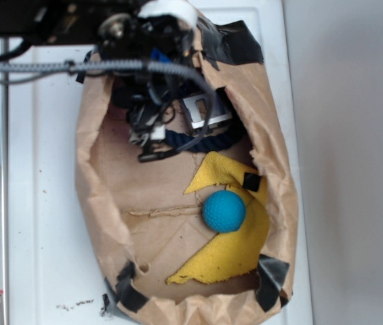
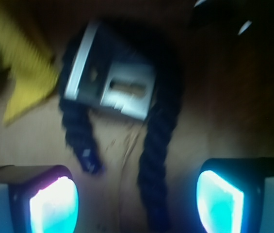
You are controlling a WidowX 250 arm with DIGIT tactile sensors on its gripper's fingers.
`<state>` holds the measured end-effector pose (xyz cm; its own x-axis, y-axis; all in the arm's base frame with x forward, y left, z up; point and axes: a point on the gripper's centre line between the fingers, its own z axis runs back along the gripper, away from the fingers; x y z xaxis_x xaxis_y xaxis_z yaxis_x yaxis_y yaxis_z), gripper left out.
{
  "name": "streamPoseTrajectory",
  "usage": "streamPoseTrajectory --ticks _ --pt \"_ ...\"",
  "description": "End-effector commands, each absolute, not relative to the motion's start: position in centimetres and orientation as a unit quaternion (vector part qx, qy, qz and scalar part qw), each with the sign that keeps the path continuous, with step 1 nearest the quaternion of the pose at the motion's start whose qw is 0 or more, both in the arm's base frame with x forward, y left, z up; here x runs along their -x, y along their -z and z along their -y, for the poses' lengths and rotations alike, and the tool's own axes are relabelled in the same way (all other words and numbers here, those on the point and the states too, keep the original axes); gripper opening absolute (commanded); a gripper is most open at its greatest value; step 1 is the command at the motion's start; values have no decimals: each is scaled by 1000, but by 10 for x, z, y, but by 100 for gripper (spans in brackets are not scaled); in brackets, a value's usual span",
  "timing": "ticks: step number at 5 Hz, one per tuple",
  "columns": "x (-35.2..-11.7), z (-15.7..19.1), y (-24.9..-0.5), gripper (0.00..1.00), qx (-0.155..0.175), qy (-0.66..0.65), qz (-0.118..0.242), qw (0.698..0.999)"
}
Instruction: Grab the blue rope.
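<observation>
So the blue rope (image 1: 201, 141) is sitting near the top end of the brown paper lining, looking like a thick, dark navy twisted cord. In the exterior view only a curved stretch of it is showing, sagging in a shallow arc. The wrist view is blurry, but the rope (image 2: 156, 145) is bending into an upside-down U there, with two legs running down the frame. The left leg is ending shorter in a slightly shinier, brighter blue tip, and the right leg is running out of the bottom edge. It's lying flat.
</observation>
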<state>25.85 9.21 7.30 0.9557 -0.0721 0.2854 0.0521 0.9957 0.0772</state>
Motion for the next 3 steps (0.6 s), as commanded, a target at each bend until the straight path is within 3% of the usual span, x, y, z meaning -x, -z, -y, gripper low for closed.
streamPoseTrajectory --ticks 1,3 --pt "-253 -56 -90 100 -53 106 197 973" --pt "-267 -41 -96 100 -41 112 208 971"
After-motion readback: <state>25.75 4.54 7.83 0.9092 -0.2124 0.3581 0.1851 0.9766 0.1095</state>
